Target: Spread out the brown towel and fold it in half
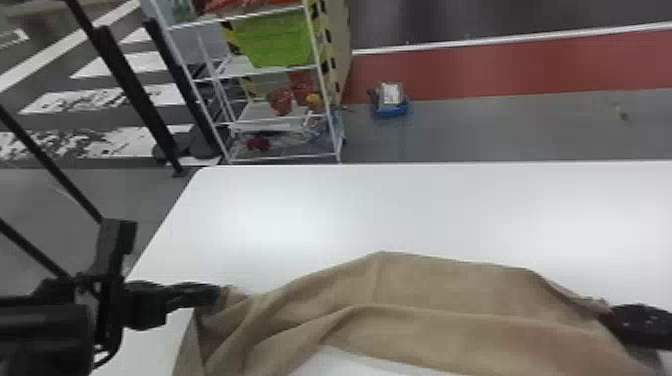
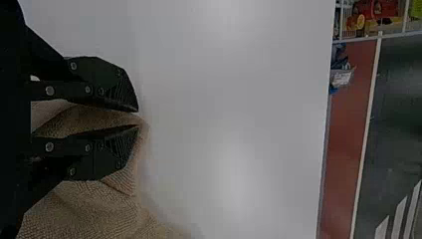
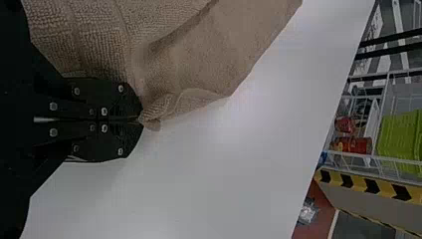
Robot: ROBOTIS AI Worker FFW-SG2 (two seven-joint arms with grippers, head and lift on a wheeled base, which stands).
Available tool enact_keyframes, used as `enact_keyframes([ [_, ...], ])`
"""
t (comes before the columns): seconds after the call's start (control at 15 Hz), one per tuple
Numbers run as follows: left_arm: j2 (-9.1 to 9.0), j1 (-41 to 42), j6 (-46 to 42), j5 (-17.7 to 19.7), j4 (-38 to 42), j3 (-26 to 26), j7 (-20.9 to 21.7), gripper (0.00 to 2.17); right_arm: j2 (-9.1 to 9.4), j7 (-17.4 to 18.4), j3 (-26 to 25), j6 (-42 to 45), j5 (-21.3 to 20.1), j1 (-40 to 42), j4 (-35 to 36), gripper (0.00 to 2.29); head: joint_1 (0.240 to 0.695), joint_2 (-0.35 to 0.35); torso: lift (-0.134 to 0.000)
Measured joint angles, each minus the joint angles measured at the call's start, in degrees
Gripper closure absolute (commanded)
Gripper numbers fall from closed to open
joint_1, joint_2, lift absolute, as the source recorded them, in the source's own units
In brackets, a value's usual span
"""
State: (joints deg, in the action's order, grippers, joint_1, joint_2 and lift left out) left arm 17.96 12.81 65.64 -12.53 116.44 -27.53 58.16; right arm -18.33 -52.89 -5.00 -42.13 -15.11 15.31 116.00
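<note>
In the head view, the white table (image 1: pixel 450 210) runs back from the brown towel (image 1: pixel 430 285) to a straight far edge, leaving a broad stretch of tabletop between the two. The table's left edge slants down toward the left gripper (image 1: pixel 212 296), with a narrower strip of white beside it. Past the far edge stand a wire shelf (image 1: pixel 270 117) and, on the floor to its right, a blue container (image 1: pixel 391 112). The towel spans the near part of the table in long, loose folds, reaching from the left gripper across to the right gripper (image 1: pixel 615 320) near the right border.

In the left wrist view, plain tabletop reaches from the fingertips out to the table edge, with the red floor strip (image 2: pixel 348 149) beyond. The fingers stand slightly apart (a slim gap, narrowest at the tips), and towel shows in that gap and around them.

In the right wrist view, the white surface extends past the fingertips and alongside the towel to a slanting edge. The jaws are clenched on a small bunched bit of towel right at the tips, with the rest of the cloth spreading away from them.
</note>
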Motion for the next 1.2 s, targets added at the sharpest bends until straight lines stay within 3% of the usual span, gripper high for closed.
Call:
enact_keyframes([
  [0.2, -0.6, 0.52, 0.12, 0.39, 1.94, -1.03, -0.2, 1.6, 0.19, 0.05, -0.54, 0.36, 0.37, 0.45, 0.6, 1.66, 0.695, 0.25, -0.124],
  [0.33, -1.18, 0.96, 0.0, 0.89, 3.23, -2.38, -0.4, 1.31, 0.22, 0.07, -1.07, 0.63, 0.88, 0.82, 1.06, 1.66, 0.695, 0.254, -0.124],
  [0.4, -1.37, 1.24, -0.04, 1.0, 3.77, -2.67, -1.23, 0.78, 0.23, 0.01, -1.31, 0.67, 1.06, 0.98, 1.26, 1.66, 0.695, 0.256, -0.124],
  [0.47, -1.57, 1.48, -0.24, 1.0, 4.05, -2.72, -2.03, 0.1, 0.23, -0.02, -1.47, 0.73, 1.15, 1.06, 1.35, 1.66, 0.695, 0.259, -0.124],
  [0.53, -1.75, 1.62, -0.61, 0.91, 4.1, -2.71, -2.38, 0.0, 0.23, -0.02, -1.57, 0.83, 1.21, 1.16, 1.4, 1.66, 0.695, 0.26, -0.124],
  [1.2, -0.87, 2.8, -5.32, -3.63, 1.44, 1.64, -3.24, 0.03, 0.16, -0.11, -1.85, 1.27, 1.77, 0.51, 0.45, 1.66, 0.695, 0.255, -0.124],
])
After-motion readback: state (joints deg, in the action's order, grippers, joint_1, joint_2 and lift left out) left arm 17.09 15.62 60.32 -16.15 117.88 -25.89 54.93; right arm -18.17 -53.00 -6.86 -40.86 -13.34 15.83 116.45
